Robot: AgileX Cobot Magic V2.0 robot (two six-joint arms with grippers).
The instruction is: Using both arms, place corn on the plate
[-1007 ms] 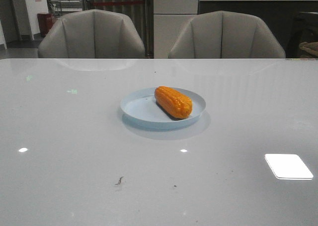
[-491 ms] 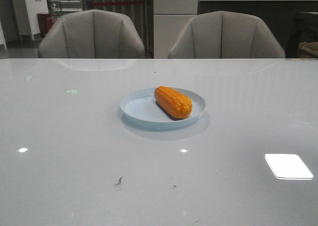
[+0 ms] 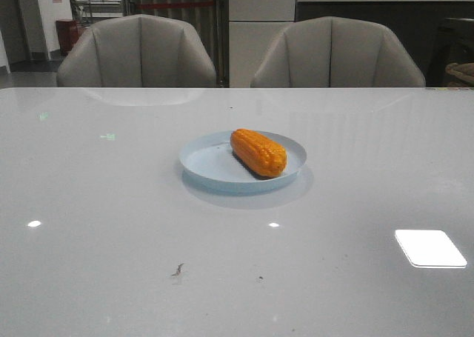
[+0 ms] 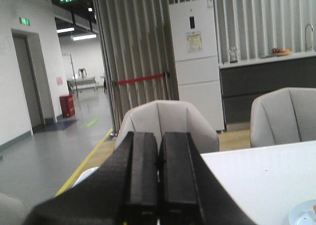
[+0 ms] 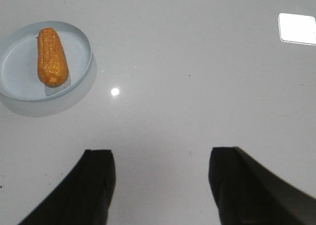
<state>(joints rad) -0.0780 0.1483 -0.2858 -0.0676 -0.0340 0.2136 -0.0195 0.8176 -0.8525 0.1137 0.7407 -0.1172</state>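
Observation:
The orange corn (image 3: 258,151) lies on the pale blue plate (image 3: 207,163) in the middle of the white table. Both also show in the right wrist view, the corn (image 5: 52,63) lying on the plate (image 5: 19,67). My right gripper (image 5: 162,156) is open and empty above bare table, well apart from the plate. My left gripper (image 4: 158,158) is shut and empty, raised and pointing level toward the chairs; a sliver of the plate's rim (image 4: 302,216) shows at the corner of its view. Neither arm shows in the front view.
Two grey chairs (image 3: 137,52) (image 3: 337,53) stand behind the table's far edge. Bright light reflections (image 3: 429,248) lie on the glossy tabletop at the front right. A small dark mark (image 3: 178,269) sits near the front.

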